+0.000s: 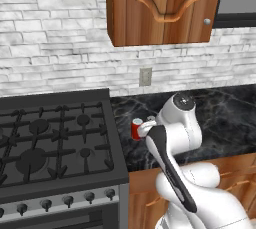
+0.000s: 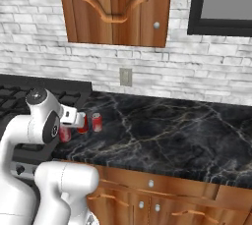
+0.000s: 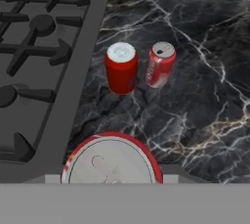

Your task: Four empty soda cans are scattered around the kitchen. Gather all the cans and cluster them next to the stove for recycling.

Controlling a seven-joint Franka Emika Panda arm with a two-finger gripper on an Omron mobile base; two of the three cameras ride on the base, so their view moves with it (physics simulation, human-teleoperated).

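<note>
Black gas stove (image 3: 39, 61) with cast grates sits left of the black marble counter (image 3: 195, 86). Two small red cans stand upright just right of its edge: a plain bright red can (image 3: 121, 67) and, just beside it, a darker marked red can (image 3: 160, 64). A third red can with silvery top (image 3: 111, 162) sits nearest, pinched in the gripper (image 3: 111, 176) (fingertips themselves hidden).

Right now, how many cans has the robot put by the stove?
Two soda cans, a plain red can and a marked can, stand on the counter beside the stove. A third can sits close under the tool, apparently held. That would leave one more to fetch.
</note>
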